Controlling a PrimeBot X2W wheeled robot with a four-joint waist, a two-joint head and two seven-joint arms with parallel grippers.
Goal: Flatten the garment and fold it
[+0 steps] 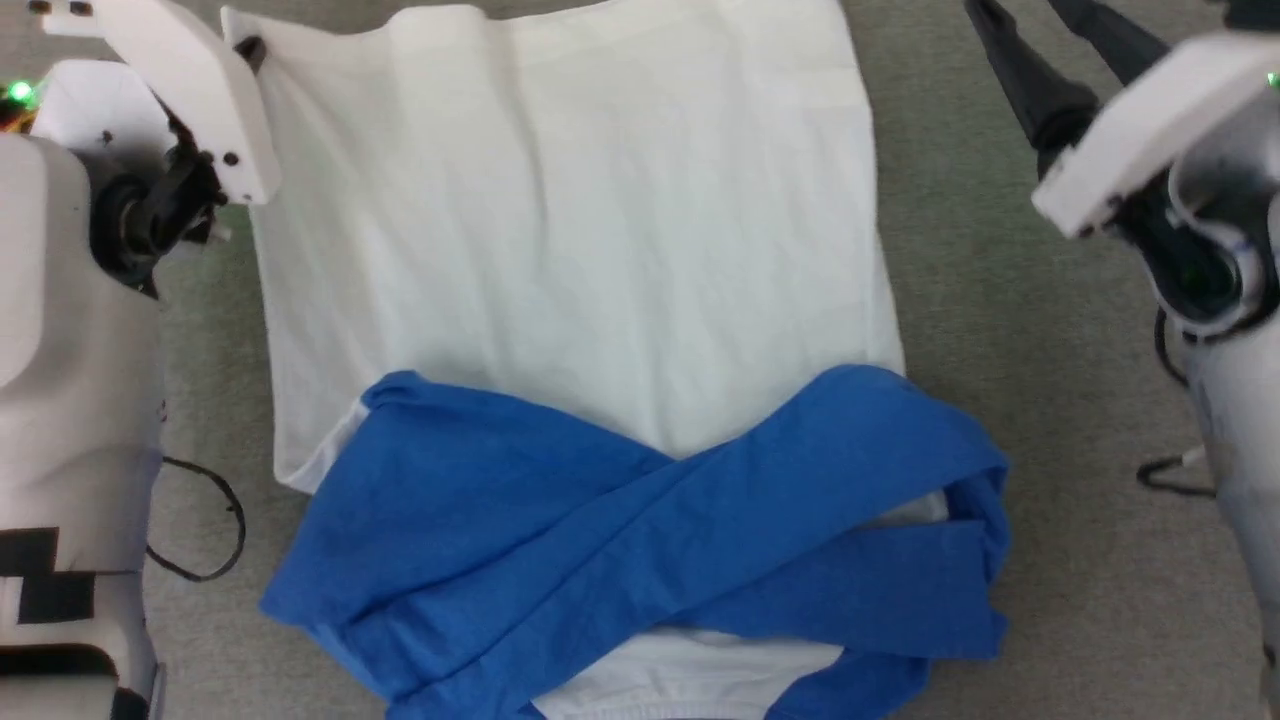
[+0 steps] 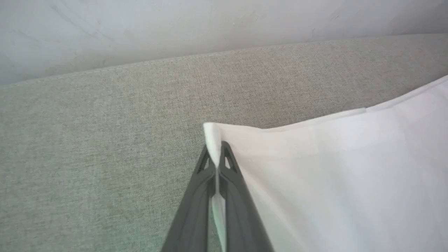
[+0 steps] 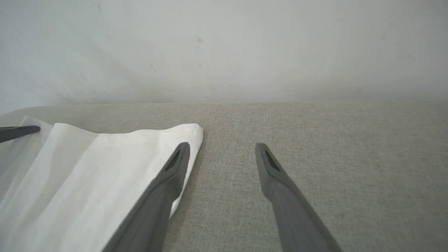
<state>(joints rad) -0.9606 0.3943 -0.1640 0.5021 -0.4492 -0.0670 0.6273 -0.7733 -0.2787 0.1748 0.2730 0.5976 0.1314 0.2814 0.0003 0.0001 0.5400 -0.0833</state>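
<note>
Head view: the T-shirt (image 1: pixel 560 220) lies on the grey-covered counter (image 1: pixel 1000 330) with its long axis running away from the robot. The white body is spread toward the far edge, and the blue sleeves (image 1: pixel 600 520) are crossed over the near, collar end.

Finding one: the left tool (image 2: pixel 217 154) is closed on the far left hem corner, with cloth visible between its fingers in the left wrist view.

Finding two: the right tool (image 3: pixel 222 147) has its fingers spread wide and holds nothing.

Critical relation: in the right wrist view the far right hem corner (image 3: pixel 196 131) sits just beside that tool's left finger, while the gap between the fingers stands over bare counter.

Judgement: the corner lies to the robot's left of the right tool, on the nearer arm. That tool must shift leftward to bracket the hem, since closing where it stands would likely catch no fabric.
</note>
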